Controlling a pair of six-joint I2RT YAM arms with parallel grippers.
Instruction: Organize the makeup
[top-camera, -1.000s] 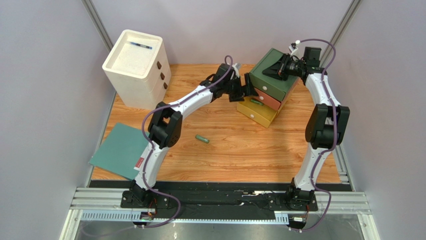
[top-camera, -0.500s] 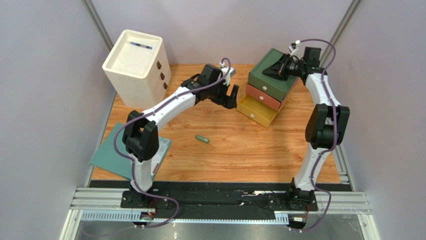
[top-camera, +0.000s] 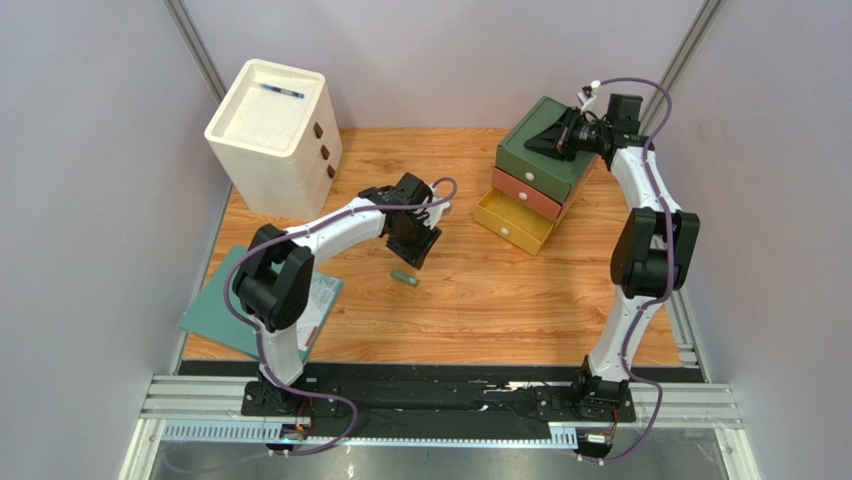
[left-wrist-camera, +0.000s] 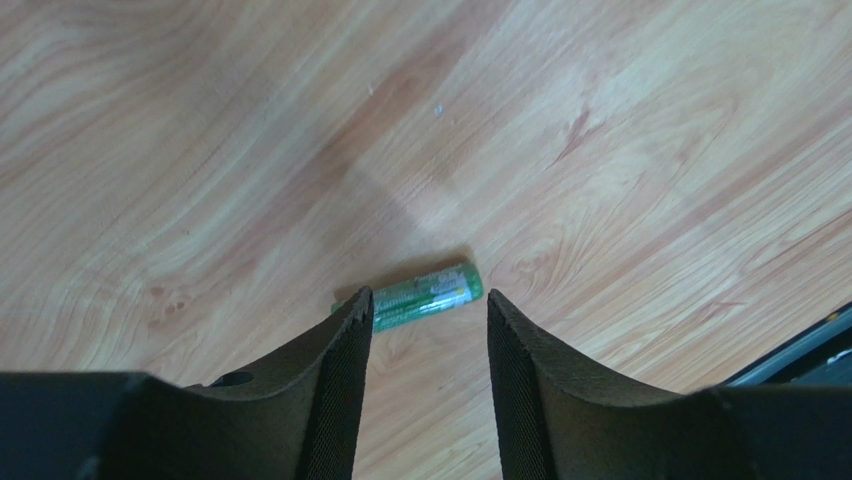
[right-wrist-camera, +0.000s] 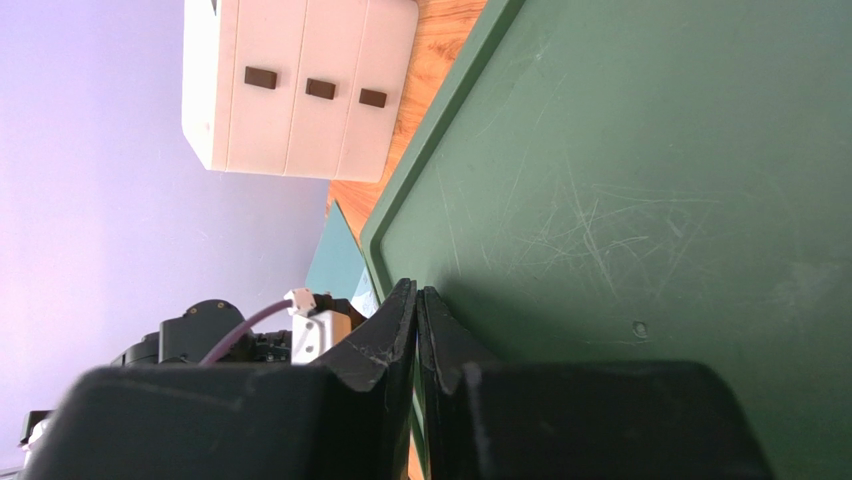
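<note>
One piece of the makeup, a small green tube, lies on its side on the wooden table. My left gripper hangs just above it, open, with nothing between its fingers; the tube lies just past the fingertips and the left one covers its end. My right gripper rests on the green top of the coloured drawer unit, its jaws shut with nothing visible between them. No other makeup shows.
The drawer unit has a shut orange drawer and a yellow drawer pulled out. A white three-drawer cabinet stands back left with a thin blue pen on top. A teal board overhangs the table's left edge.
My left arm has drawn back from the coloured drawers and come down over the green tube, and its jaws have narrowed. The right arm has not moved.
</note>
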